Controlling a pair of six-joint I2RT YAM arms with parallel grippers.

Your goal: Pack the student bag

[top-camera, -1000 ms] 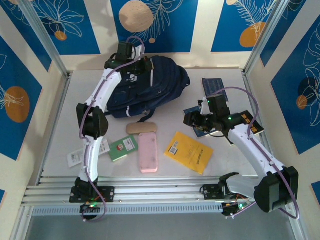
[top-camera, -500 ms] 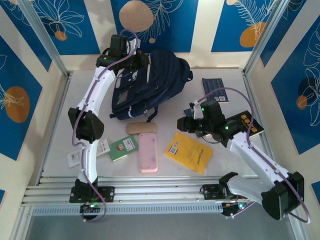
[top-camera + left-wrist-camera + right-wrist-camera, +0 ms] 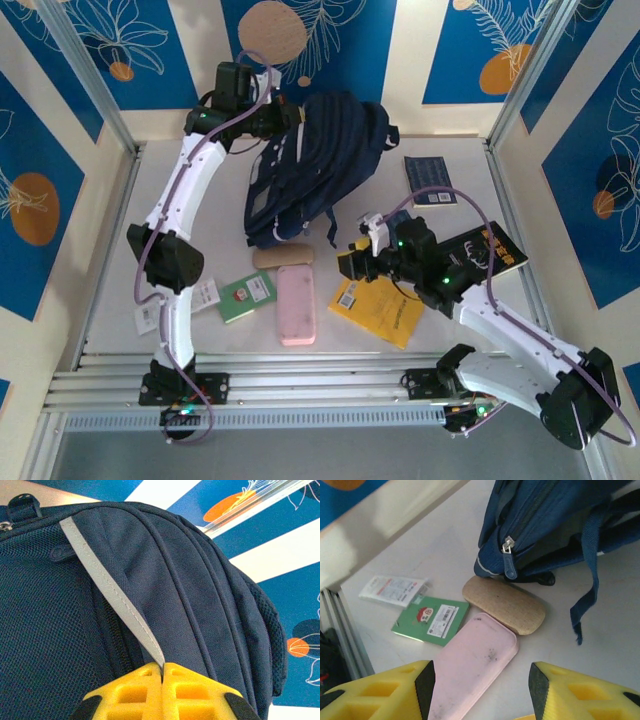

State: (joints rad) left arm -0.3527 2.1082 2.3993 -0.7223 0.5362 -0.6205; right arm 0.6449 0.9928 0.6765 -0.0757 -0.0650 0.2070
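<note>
The student bag (image 3: 312, 160), a navy backpack with grey stripes, stands tipped up at the back of the table. My left gripper (image 3: 283, 125) is at its top. In the left wrist view the yellow jaws (image 3: 163, 669) are shut on a grey stripe (image 3: 107, 587) of the bag (image 3: 190, 590). My right gripper (image 3: 350, 263) hovers open just right of a pink case (image 3: 296, 303). In the right wrist view its gripper (image 3: 482, 680) frames the pink case (image 3: 470, 670), with nothing between the fingers. The bag's lower corner with a zip pull (image 3: 509, 565) hangs above.
A tan case (image 3: 283, 256) lies by the bag's foot, a green booklet (image 3: 246, 296) and white tags (image 3: 150, 317) to its left. A yellow book (image 3: 385, 310) lies under my right arm, a black book (image 3: 490, 250) and a dark blue booklet (image 3: 428, 180) to the right.
My left gripper has pulled the bag up and to the right, so it stands more upright. My right gripper has swung left towards the pink case and its jaws have widened.
</note>
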